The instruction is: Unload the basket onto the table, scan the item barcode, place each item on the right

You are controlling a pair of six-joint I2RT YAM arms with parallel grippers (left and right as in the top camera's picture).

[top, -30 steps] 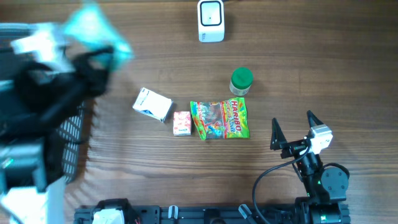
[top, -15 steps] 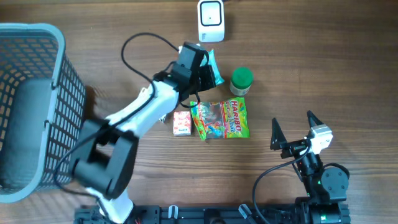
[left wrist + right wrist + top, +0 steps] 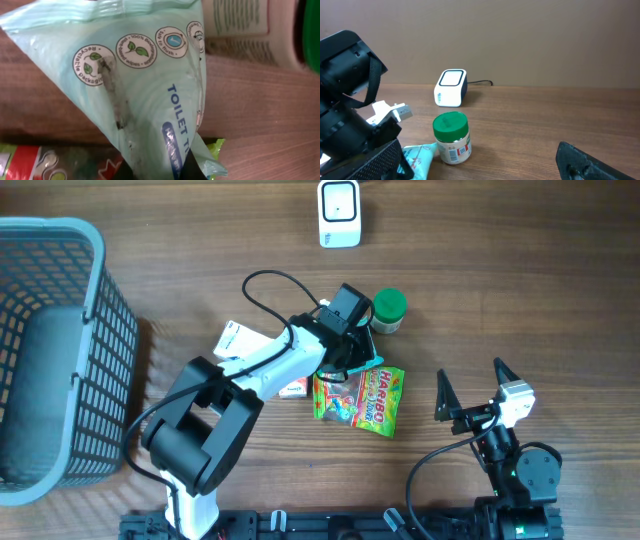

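Left pincer [image 3: 157, 170] clamps the tissue pack [image 3: 150, 90] beside the jar [image 3: 388, 310]; right pincer [image 3: 470, 370] spread apart.

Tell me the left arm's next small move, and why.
Probably release the pale teal plastic toilet-tissue packet and leave it on the table. The left pincer is shut on the packet. The packet is down by the green-lidded jar and the colourful candy bag.
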